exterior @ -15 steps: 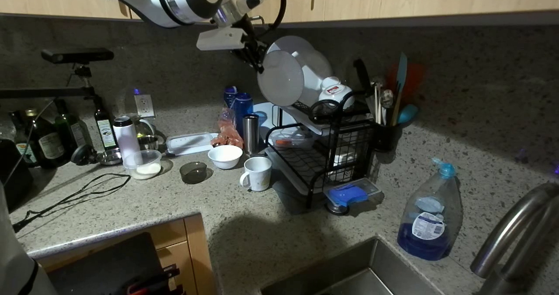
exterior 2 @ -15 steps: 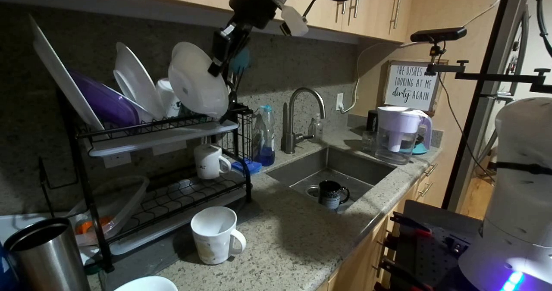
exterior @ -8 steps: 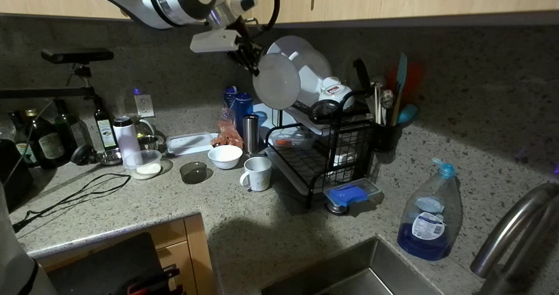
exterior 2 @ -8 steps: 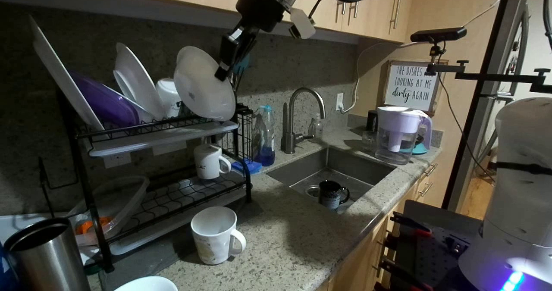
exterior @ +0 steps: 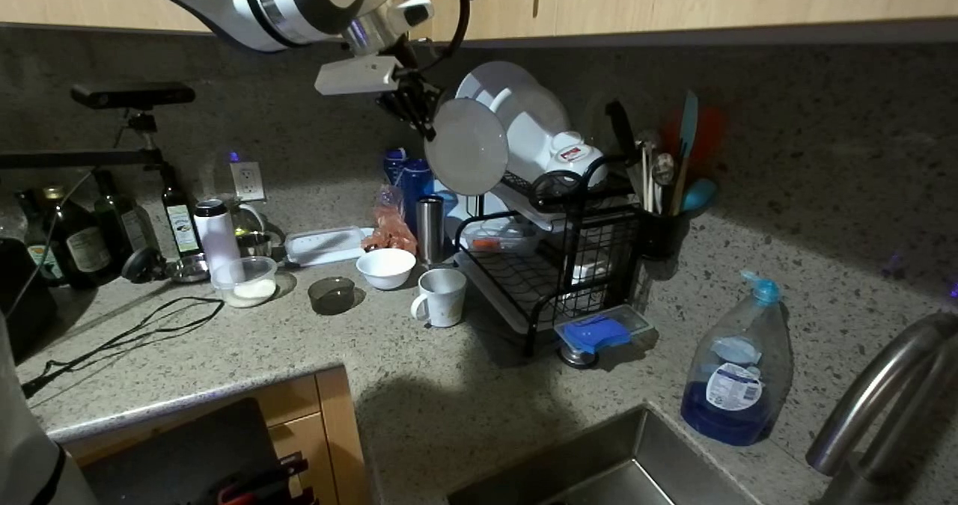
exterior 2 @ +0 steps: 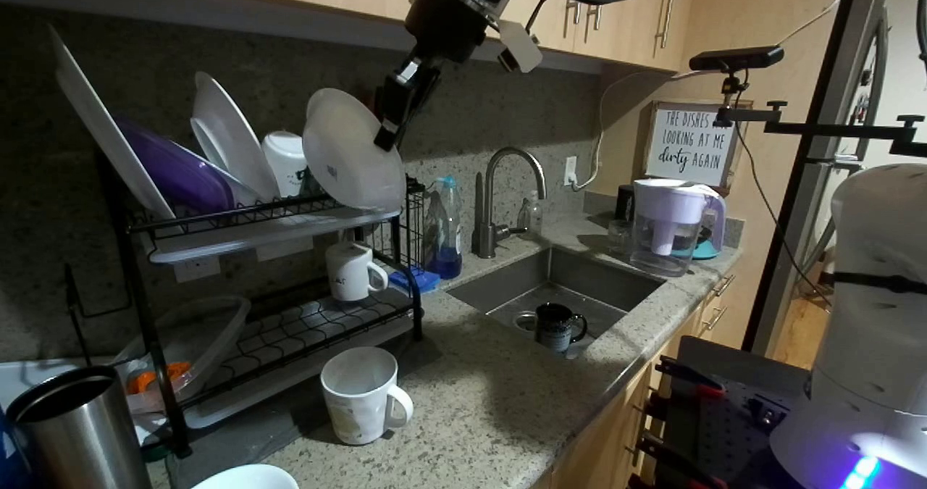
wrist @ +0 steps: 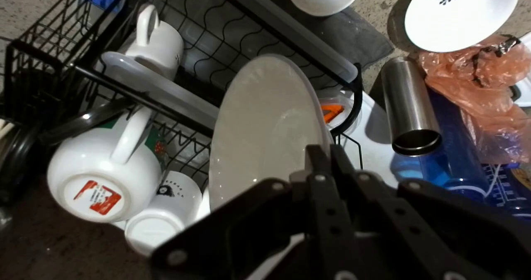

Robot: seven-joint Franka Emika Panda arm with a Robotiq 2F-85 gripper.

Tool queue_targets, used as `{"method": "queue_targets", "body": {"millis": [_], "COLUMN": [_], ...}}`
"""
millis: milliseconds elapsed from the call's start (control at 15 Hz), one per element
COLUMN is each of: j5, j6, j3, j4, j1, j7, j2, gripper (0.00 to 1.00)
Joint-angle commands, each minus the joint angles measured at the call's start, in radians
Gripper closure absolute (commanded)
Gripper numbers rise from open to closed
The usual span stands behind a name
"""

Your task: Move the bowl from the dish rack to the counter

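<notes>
The white bowl [exterior: 469,150] hangs tilted on its side at the front of the dish rack's upper tier. It also shows in the other exterior view [exterior 2: 351,156] and edge-on in the wrist view [wrist: 265,122]. My gripper [exterior: 429,132] is shut on its rim, with a fingertip on each side of the wall, as the wrist view [wrist: 327,151] shows. The bowl's lower edge is level with the upper tier's front end; I cannot tell whether it touches. The black wire dish rack [exterior: 572,258] stands on the speckled counter [exterior: 284,340].
Plates [exterior: 550,108] and upturned mugs [exterior: 576,161] sit on the upper tier beside the bowl. A white mug [exterior: 443,299], a smaller white bowl [exterior: 385,269] and a steel tumbler [exterior: 430,228] stand below. A soap bottle [exterior: 730,385] is by the sink [exterior 2: 586,272]. Cabinets hang overhead.
My gripper and the held bowl have moved away from the plates and slightly down, toward the rack's outer end. The things on the rack and counter have not moved.
</notes>
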Motion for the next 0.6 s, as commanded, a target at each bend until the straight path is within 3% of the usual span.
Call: {"method": "queue_targets", "body": {"millis": [0,533], "j5": [0.02,0.035], "j6": [-0.065,-0.148], "j3": [0.008,0.004], "j4": [-0.024,-0.034], "j1": [0.001,0.001], "j7": [0.022,0.043], "j2": [-0.002,0.039], "gripper": [0.95,0.95]}}
